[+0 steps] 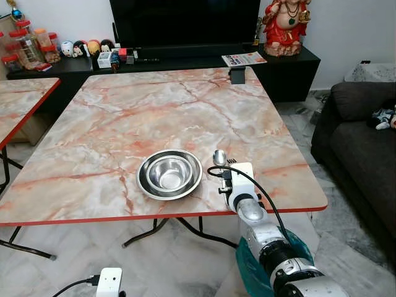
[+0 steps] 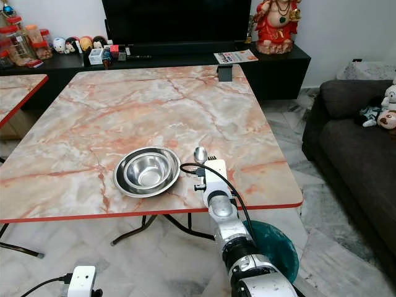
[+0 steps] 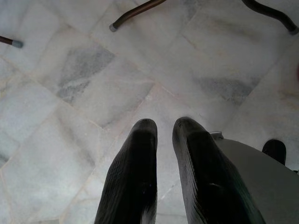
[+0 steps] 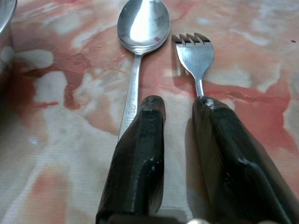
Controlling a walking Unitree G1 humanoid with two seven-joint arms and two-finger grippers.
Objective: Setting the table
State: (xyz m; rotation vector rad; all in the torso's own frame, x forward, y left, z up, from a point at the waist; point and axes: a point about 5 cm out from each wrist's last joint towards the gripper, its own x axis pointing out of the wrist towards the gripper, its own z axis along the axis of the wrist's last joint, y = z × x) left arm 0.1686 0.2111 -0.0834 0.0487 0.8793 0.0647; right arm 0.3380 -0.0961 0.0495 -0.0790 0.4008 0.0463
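A steel bowl [image 1: 169,174] sits near the front edge of the marble-patterned table [image 1: 124,105]. Just to its right a spoon [image 4: 142,23] and a fork [image 4: 194,49] lie side by side on the tabletop, heads pointing away from me. My right gripper [image 4: 180,105] hovers low over their handles, fingers slightly open, one above each handle, with nothing between them. The spoon's bowl [image 1: 219,157] pokes out beyond my right wrist. My left gripper [image 3: 164,126] hangs idle below table height over the floor, fingers close together.
A second table [image 1: 18,99] stands at the left. A dark sofa [image 1: 365,136] is on the right, close to the table's corner. A small black object [image 1: 237,75] rests at the table's far edge. Folding table legs [image 3: 135,11] cross the tiled floor.
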